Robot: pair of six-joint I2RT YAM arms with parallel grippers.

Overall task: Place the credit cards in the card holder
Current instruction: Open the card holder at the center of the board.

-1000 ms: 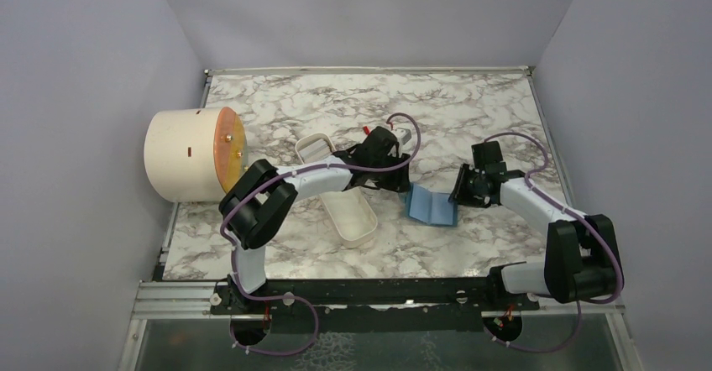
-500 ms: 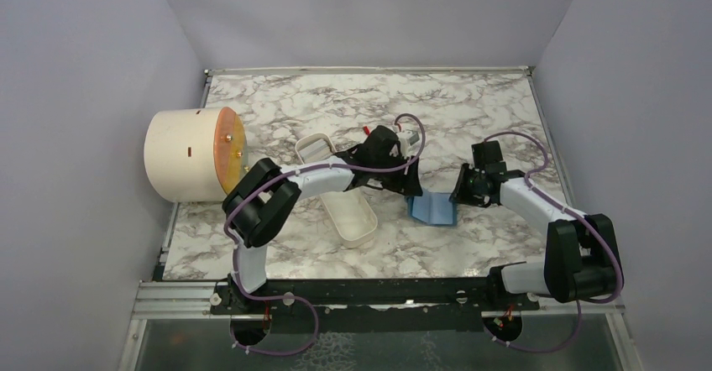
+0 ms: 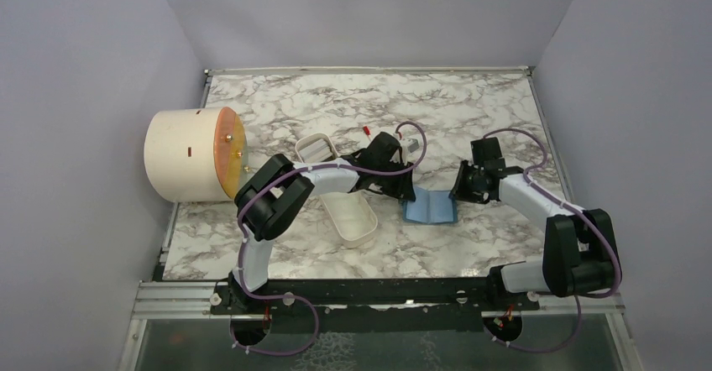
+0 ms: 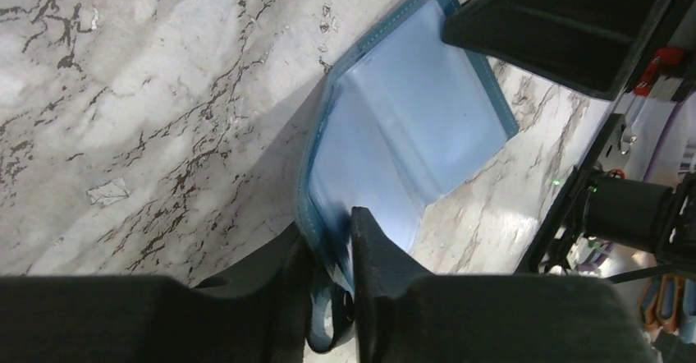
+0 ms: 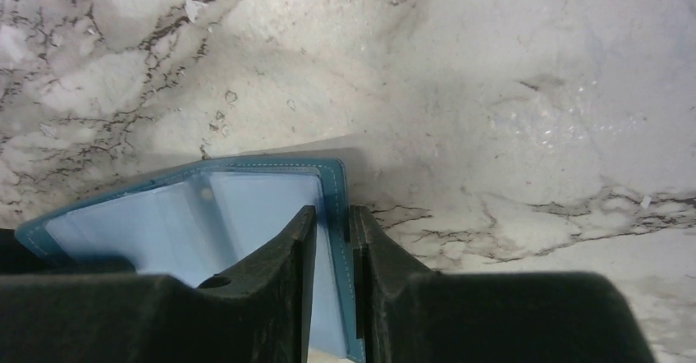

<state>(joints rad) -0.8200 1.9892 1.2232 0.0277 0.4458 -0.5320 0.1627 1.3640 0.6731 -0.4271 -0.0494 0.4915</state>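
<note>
The teal-blue card holder [image 3: 429, 206] lies spread open on the marble between my two grippers, its pale blue pockets facing up. My left gripper [image 3: 406, 193] is shut on its left edge; in the left wrist view the card holder [image 4: 410, 125] runs away from the left gripper [image 4: 332, 244], whose black fingers pinch the near rim. My right gripper [image 3: 458, 191] is shut on the opposite edge; in the right wrist view the right gripper [image 5: 332, 223] clamps the stitched rim of the card holder [image 5: 246, 203]. The credit cards are in the far end of the white tray.
A long white oval tray [image 3: 351, 216] lies just left of the holder, partly under the left arm. A cream cylinder [image 3: 185, 154] with an orange round face lies at the table's left edge. Grey walls close in three sides.
My left gripper has moved right and down to the holder's left edge and closed on it. The holder now lies flatter and more spread. The right gripper has stayed on its edge.
</note>
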